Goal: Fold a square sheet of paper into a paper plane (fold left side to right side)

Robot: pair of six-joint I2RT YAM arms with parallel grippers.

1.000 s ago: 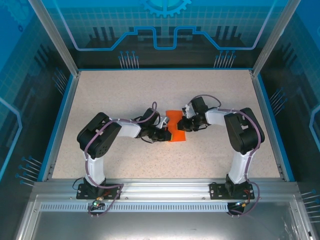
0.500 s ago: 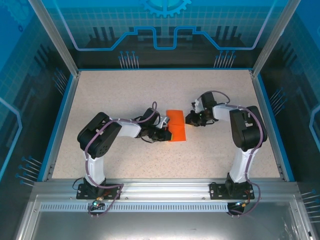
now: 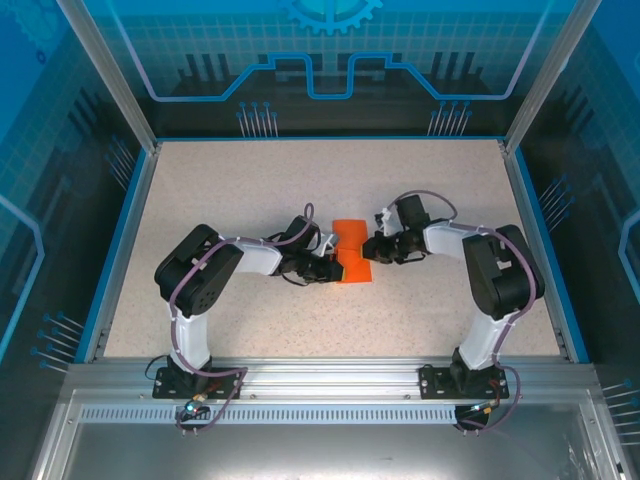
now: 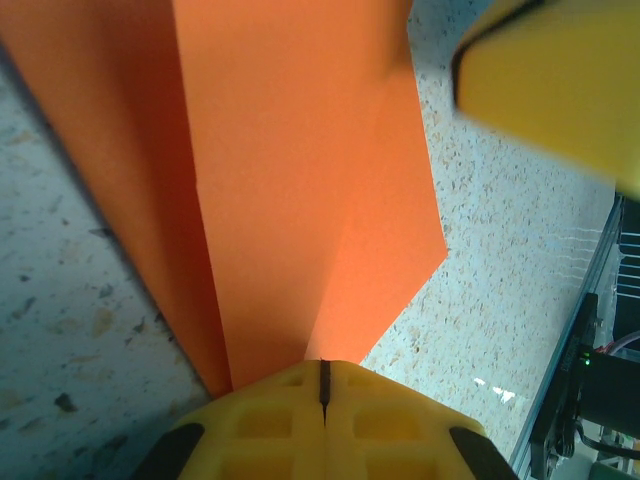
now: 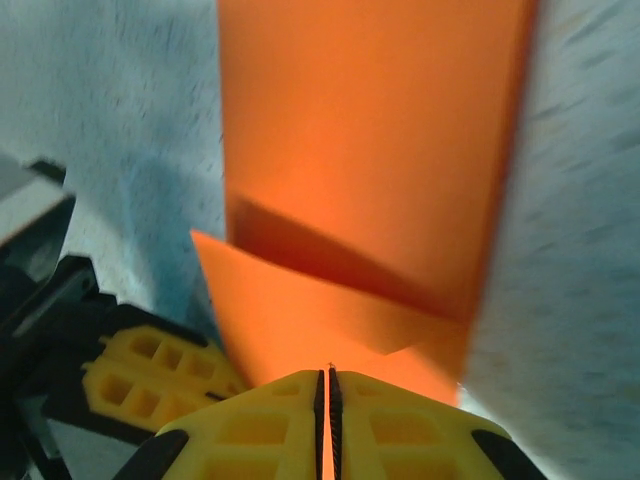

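Seen from above, a speckled beige bench (image 3: 250,190) sits inside a blue-walled enclosure, with two black robot arms reaching in from its near edge. A bright orange sheet of paper (image 3: 350,240), already folded into a smaller layered shape, lies flat near the middle of the bench, between the two arms.

The left claw (image 3: 329,268) meets the near left edge of the paper. In the left wrist view its yellow fingers (image 4: 290,420) are clenched together with only a thin seam between them, and the orange layers (image 4: 290,180) narrow down into the tips, so it is pinching the paper. A blurred yellow finger of the other claw (image 4: 560,90) shows at the upper right of that view.

The right claw (image 3: 372,250) is moving at the paper's right side. In the right wrist view its yellow fingers (image 5: 390,430) are slightly open, tips against a raised orange flap (image 5: 300,310) that casts a shadow on the flat layer (image 5: 370,130) beyond. Whether paper is caught between them is unclear. The left claw's yellow finger (image 5: 150,375) sits just beside the flap.
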